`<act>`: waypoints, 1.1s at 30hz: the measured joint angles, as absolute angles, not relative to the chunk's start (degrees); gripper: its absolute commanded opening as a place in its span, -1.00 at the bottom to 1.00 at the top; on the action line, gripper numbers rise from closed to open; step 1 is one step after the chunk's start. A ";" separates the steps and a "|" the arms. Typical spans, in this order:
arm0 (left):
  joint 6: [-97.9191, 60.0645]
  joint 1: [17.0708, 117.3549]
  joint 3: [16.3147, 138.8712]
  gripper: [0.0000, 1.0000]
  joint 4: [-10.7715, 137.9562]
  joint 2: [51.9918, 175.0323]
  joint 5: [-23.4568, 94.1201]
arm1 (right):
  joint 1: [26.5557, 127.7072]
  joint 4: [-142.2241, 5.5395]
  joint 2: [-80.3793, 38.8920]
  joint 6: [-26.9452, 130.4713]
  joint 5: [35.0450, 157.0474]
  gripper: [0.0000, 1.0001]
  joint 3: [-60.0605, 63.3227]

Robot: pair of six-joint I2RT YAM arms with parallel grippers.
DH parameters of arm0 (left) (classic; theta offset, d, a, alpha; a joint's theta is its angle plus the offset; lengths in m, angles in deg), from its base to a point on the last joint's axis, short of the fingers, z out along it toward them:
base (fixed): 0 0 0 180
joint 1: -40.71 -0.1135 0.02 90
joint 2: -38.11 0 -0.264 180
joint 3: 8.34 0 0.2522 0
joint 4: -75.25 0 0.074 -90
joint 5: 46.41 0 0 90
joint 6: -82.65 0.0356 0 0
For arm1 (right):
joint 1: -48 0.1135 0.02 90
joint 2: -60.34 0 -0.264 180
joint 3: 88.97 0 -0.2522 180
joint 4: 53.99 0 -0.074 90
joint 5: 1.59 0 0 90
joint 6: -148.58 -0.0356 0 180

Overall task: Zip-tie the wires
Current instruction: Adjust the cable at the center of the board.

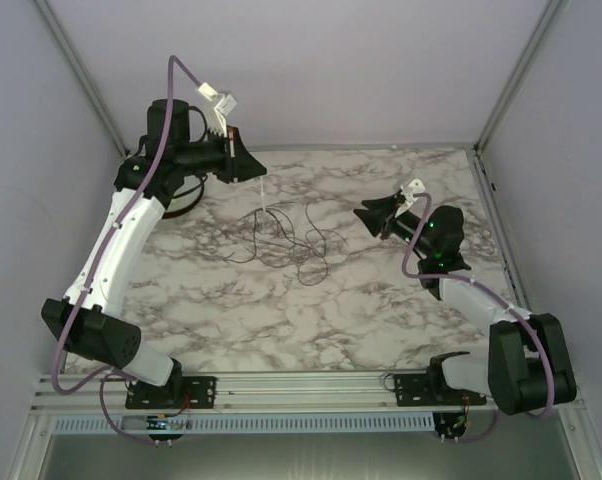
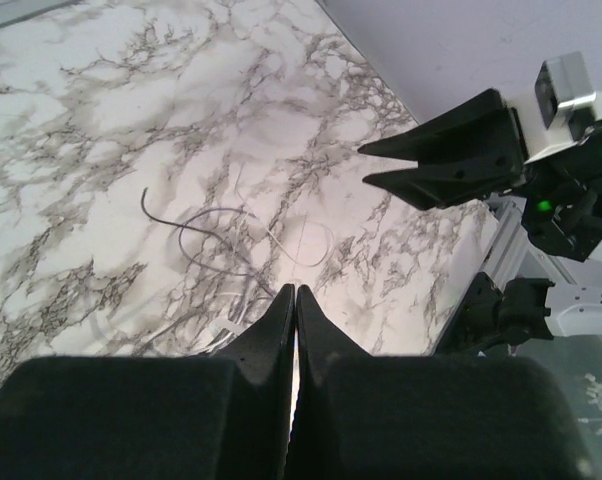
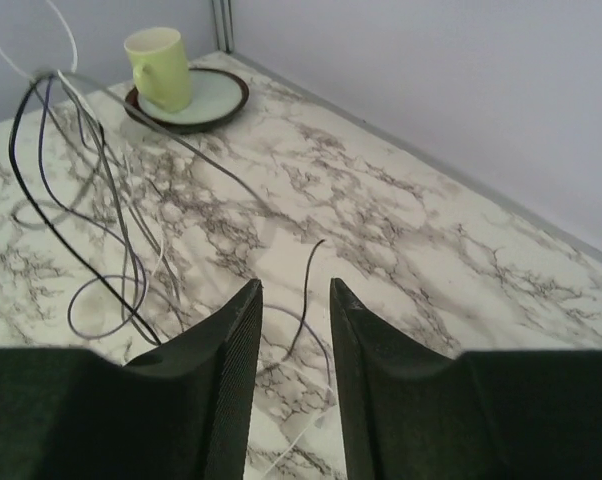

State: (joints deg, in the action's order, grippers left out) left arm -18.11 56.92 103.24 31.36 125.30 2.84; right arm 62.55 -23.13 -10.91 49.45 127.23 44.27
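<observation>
Hidden / unclear first: in the top view the left arm covers part of the saucer (image 1: 188,203), some of its pale inside and dark rim shows, and the cup is not visible there; the right wrist view shows the yellow-green cup (image 3: 161,62) standing on the saucer (image 3: 217,96) at the far corner of the marble table (image 1: 381,320); the wires (image 1: 291,243) are hair-thin and individual strands can't be separated in the top view; in the right wrist view the white strands above the top of the bundle are cut off by the frame edge

Left gripper (image 1: 262,170): raised above the table; fingers pressed tight together, no gap in its own view (image 2: 294,290); a white zip tie (image 1: 265,192) hangs from its tips down to the wires; the pinch point itself can't be seen from the wrist camera

Wires: loose dark loops mid-table, between the two grippers; below and ahead of the left jaws in the left wrist view (image 2: 186,232); in the right wrist view part of the tangle (image 3: 41,76) is gathered up off the marble at upper left, with strands trailing down to the surface

Right gripper (image 1: 360,212): jaws spread, nothing between them (image 3: 293,285); one loose wire end lies on the marble just beyond the gap, apart from the fingers; the bulk of the tangle sits left of its left finger; also seen from the left wrist camera (image 2: 364,164), tips apart
</observation>
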 measured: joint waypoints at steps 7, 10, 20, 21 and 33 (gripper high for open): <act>-18.07 56.90 106.79 -1.00 30.35 125.26 4.57 | 65.44 -29.05 -9.48 54.11 124.74 -0.16 43.70; -17.98 56.88 107.05 -1.00 30.07 125.17 5.11 | 67.69 -28.81 -9.51 55.16 124.46 -0.16 42.22; -17.22 56.88 107.59 -1.00 28.58 125.17 6.32 | 74.42 -28.04 -16.26 54.81 124.59 0.06 34.04; -17.22 56.88 107.59 -1.00 28.58 125.17 6.36 | 75.05 -27.98 -16.50 54.81 124.41 0.12 33.98; -17.22 56.88 107.59 -1.00 28.52 125.17 6.51 | 77.74 -25.77 -19.08 53.87 125.40 0.20 33.98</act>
